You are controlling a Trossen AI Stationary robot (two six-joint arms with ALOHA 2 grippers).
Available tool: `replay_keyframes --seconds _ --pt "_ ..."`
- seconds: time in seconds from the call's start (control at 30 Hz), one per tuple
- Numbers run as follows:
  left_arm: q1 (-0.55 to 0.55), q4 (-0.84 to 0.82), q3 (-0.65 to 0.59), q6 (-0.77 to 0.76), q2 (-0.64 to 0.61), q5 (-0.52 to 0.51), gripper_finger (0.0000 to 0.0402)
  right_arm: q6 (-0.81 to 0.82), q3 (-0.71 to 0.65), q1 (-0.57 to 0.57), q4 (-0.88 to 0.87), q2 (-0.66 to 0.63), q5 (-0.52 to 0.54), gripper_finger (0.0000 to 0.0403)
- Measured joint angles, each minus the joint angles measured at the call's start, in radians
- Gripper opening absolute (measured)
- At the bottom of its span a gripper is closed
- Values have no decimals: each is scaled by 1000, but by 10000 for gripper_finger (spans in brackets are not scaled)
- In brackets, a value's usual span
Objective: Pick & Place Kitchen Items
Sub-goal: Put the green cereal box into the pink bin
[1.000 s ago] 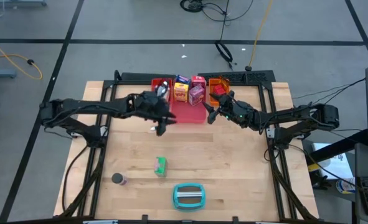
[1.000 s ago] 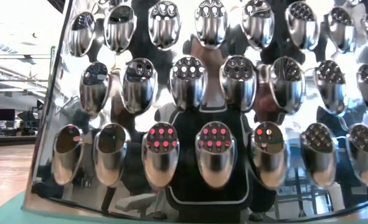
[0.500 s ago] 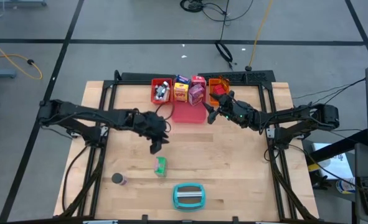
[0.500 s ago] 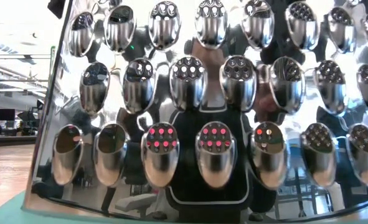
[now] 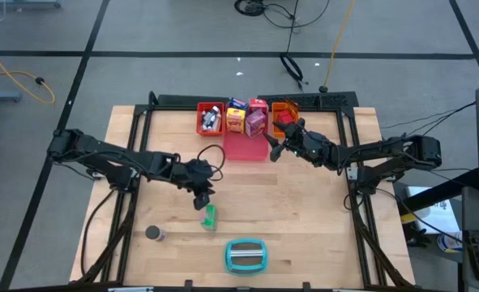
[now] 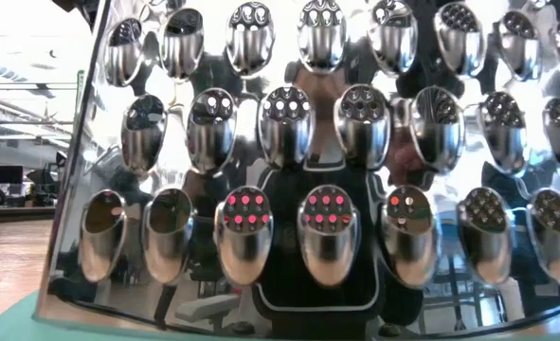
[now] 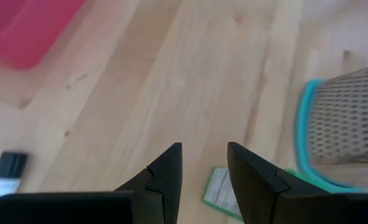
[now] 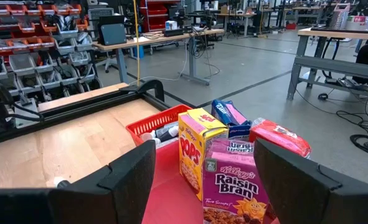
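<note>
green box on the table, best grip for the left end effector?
Pinch the green box across its narrow width, coming straight down. It lies flat on the bare wood, long axis running toward and away from the trays, and the open left end effector hovers beside its far end.

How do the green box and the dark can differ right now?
The green box lies flat mid-table, just in front of the left pincer; the dark can stands apart near the table's front-left, with no pincer near it. The box is flat and rectangular; the can shows round from above. Both rest on bare wood, outside the trays.
</note>
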Motion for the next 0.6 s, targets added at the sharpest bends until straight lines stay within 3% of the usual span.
replay_keyframes --seconds 0.4,0.6 --pt "-39 -61 0 -107 0 -21 127 0 0 0 -3 0 0 263" --pt "-72 -62 0 -137 -15 17 127 0 0 0 -8 0 0 263"
